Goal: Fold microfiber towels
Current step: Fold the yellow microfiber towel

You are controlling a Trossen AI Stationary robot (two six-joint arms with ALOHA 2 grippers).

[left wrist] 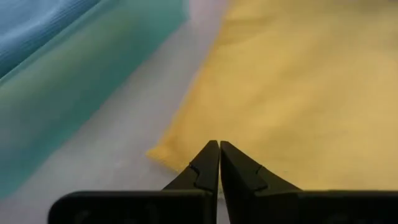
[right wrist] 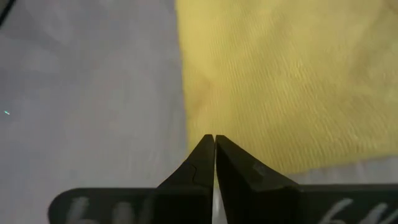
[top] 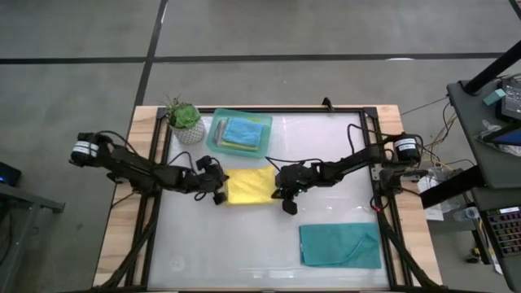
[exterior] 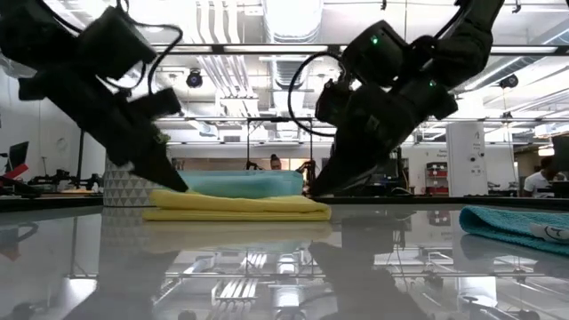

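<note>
High view over the glossy white worktop: two dark robot arms reach in from opposite sides and meet at a folded yellow towel lying near the middle. Its left hand sits at the towel's left edge, fingers clenched together on nothing, with the tips just at the cloth's near corner as the left wrist view shows. Its right hand stands just off the towel's right edge, likewise clenched and empty, its tips at the border between yellow cloth and bare worktop in the right wrist view. From the low view, the yellow towel lies flat in a neat double layer with both hands angled down toward its ends; whether the tips press the cloth cannot be told. A teal towel lies spread and slightly rumpled by the worktop's near right corner, well apart from both arms. At the far side, a translucent mint-green tray holds a stack of folded cloths, a blue-teal towel on top with a lime-green edge showing beneath it. A small potted plant stands just beside the tray on its left. Behind the worktop, the low view takes in a bright room with ceiling lights and ducting.
</note>
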